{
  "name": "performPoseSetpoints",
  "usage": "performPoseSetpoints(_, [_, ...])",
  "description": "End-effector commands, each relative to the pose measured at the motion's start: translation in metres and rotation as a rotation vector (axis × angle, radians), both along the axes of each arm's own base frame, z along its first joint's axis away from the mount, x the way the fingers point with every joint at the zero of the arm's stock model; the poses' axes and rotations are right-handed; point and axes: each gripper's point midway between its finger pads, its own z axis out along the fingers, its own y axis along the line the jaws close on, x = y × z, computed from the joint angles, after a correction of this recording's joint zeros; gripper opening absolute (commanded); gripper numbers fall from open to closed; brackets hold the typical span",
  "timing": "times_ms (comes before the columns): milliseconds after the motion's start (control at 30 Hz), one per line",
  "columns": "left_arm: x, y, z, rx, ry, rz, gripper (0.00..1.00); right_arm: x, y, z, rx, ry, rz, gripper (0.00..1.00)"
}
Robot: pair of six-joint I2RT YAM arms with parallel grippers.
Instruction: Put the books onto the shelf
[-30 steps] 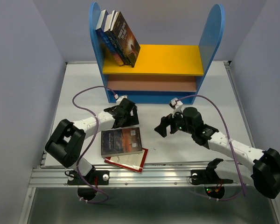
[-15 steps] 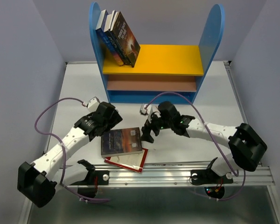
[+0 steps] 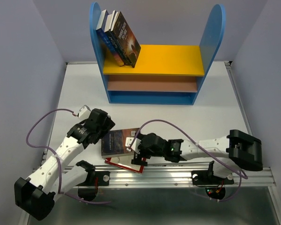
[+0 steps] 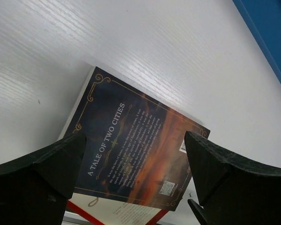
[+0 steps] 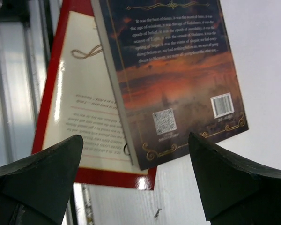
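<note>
A dark brown book [image 3: 118, 141] titled "A Tale of Two Cities" lies flat near the table's front edge, overlapping a white book with a red border [image 3: 127, 163]. My left gripper [image 3: 107, 132] hovers open over the dark book's left end, which shows in its wrist view as dark book [image 4: 131, 150] between wide jaws [image 4: 136, 178]. My right gripper [image 3: 137, 154] is open above the two books' right corners [image 5: 133, 187], over dark book [image 5: 173, 70] and white book [image 5: 79, 98]. Three books [image 3: 119, 40] lean at the left of the shelf [image 3: 213, 37] on its yellow upper board.
A metal rail [image 3: 178, 176] runs along the table's near edge just below the books, also seen as rail [image 5: 18, 70]. The shelf's brown lower board [image 3: 152, 84] holds nothing. The shelf's blue base [image 4: 271, 33] shows at the left wrist view's top right.
The left arm has swung back toward the near left, its gripper now over the dark book's left end. The right gripper has moved left and nearer, down to the books' right corner.
</note>
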Motion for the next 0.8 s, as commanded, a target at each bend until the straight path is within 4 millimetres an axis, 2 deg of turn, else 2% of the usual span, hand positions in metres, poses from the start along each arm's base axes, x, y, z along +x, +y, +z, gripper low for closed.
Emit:
performPoseSetpoints(0, [-0.001,0.020,-0.002,0.009,-0.009,0.078,0.99,0.024,0.043,0.031,0.056,-0.228,-0.001,1.00])
performPoseSetpoints(33, [0.002,0.030,-0.003,0.027,-0.012,0.095,0.99,0.025,0.049,0.018,0.023,-0.233,0.016,1.00])
performPoseSetpoints(67, [0.004,0.036,-0.003,0.035,-0.015,0.109,0.99,0.027,0.057,0.018,0.020,-0.243,0.031,1.00])
performPoseSetpoints(100, [0.008,0.040,-0.001,0.035,-0.024,0.114,0.99,0.028,0.070,0.026,0.040,-0.253,0.049,1.00])
performPoseSetpoints(133, [0.012,0.049,0.002,0.050,-0.030,0.121,0.99,0.019,0.080,0.012,0.022,-0.236,0.097,1.00])
performPoseSetpoints(200, [0.019,0.055,0.006,0.056,-0.052,0.137,0.99,0.021,0.090,0.007,0.020,-0.236,0.109,1.00])
performPoseSetpoints(233, [0.022,0.057,0.008,0.060,-0.062,0.137,0.99,0.025,0.101,0.013,0.034,-0.247,0.100,1.00])
performPoseSetpoints(267, [0.026,0.058,0.011,0.061,-0.076,0.136,0.99,0.028,0.104,0.002,0.012,-0.250,0.094,1.00])
performPoseSetpoints(300, [0.027,0.058,0.011,0.064,-0.074,0.129,0.99,0.035,0.109,0.006,0.014,-0.271,0.069,1.00])
performPoseSetpoints(467, [0.030,0.061,0.009,0.082,-0.069,0.110,0.99,0.040,0.108,-0.025,-0.066,-0.285,0.069,1.00])
performPoseSetpoints(567, [0.030,0.062,0.007,0.088,-0.067,0.105,0.99,0.039,0.103,-0.034,-0.090,-0.252,0.073,1.00])
performPoseSetpoints(600, [0.031,0.062,0.008,0.086,-0.072,0.102,0.99,0.036,0.103,-0.038,-0.090,-0.229,0.080,0.97])
performPoseSetpoints(667, [0.031,0.063,0.008,0.094,-0.070,0.098,0.99,0.044,0.099,-0.043,-0.103,-0.205,0.063,0.88])
performPoseSetpoints(700, [0.031,0.064,0.008,0.098,-0.071,0.100,0.99,0.042,0.101,-0.043,-0.097,-0.187,0.063,0.76])
performPoseSetpoints(767, [0.031,0.065,0.008,0.103,-0.070,0.097,0.99,0.051,0.096,-0.045,-0.108,-0.157,0.044,0.63])
